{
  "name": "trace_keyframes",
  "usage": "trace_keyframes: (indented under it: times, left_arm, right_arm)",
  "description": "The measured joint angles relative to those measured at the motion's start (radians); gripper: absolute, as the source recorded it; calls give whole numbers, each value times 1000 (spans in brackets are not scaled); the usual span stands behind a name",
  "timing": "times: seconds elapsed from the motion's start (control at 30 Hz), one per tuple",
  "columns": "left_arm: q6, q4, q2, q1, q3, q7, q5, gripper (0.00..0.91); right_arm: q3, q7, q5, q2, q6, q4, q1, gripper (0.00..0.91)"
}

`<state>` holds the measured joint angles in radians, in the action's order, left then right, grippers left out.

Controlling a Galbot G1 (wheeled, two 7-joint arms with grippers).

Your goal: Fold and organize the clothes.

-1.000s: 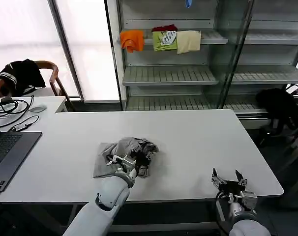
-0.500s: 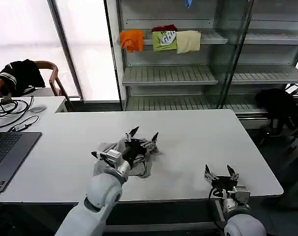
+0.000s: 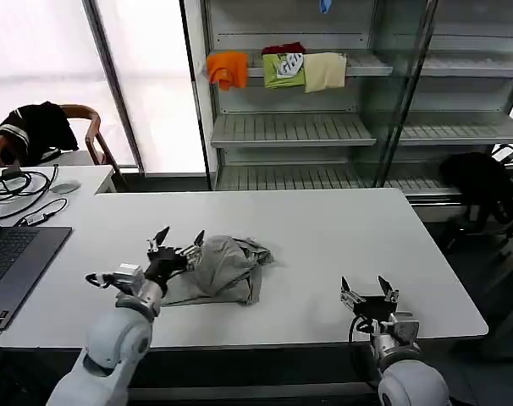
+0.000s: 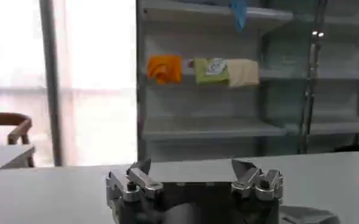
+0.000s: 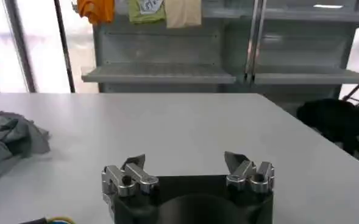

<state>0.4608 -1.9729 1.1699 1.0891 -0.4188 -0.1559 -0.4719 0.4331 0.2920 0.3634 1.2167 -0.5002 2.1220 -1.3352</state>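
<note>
A crumpled heap of light grey clothes (image 3: 227, 269) lies on the white table (image 3: 341, 228), left of centre. My left gripper (image 3: 181, 234) hovers open at the heap's left edge, with nothing between its fingers. In the left wrist view the left gripper (image 4: 191, 167) stands wide open and empty, and a corner of the grey clothes (image 4: 307, 215) shows beside it. My right gripper (image 3: 364, 288) is open and empty near the table's front edge, well to the right of the heap. From the right wrist view, the right gripper (image 5: 185, 161) points across bare table, with the clothes (image 5: 8, 140) off to one side.
A laptop (image 3: 11, 262) and cables (image 3: 19, 190) sit on the side desk at left. Behind the table a shelf rack (image 3: 290, 127) holds orange (image 3: 228, 68), green (image 3: 284, 68) and cream (image 3: 324, 70) folded cloths. Black garments hang on a chair (image 3: 38, 127) and at right (image 3: 481, 182).
My left gripper has lifted off the heap and swung left to its edge, open and empty. The heap lies much as before. My right gripper has crept slightly left and forward.
</note>
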Motion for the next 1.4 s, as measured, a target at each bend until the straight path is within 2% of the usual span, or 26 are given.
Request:
trace_keyframes:
  times: [0.4,1.1,1.23,1.27,1.33,1.4]
  left_arm:
    - [6,63,1,37,-55,5,-9,907]
    - [23,159,26,43,-48,42,-32,907]
    - [27,172,29,38,-42,47,-42,806]
    - [28,175,30,37,-41,48,-45,746]
    - [30,184,32,34,-37,51,-48,705]
    - [32,193,34,33,-35,55,-51,615]
  right_arm:
    - [9,0,1,-4,-3,22,-15,907]
    - [13,1,3,-7,2,22,-16,907]
    - [15,1,4,-10,8,18,-21,907]
    - [16,1,4,-11,9,17,-23,907]
    - [18,1,6,-11,11,16,-23,907]
    - [20,1,8,-11,11,16,-24,907]
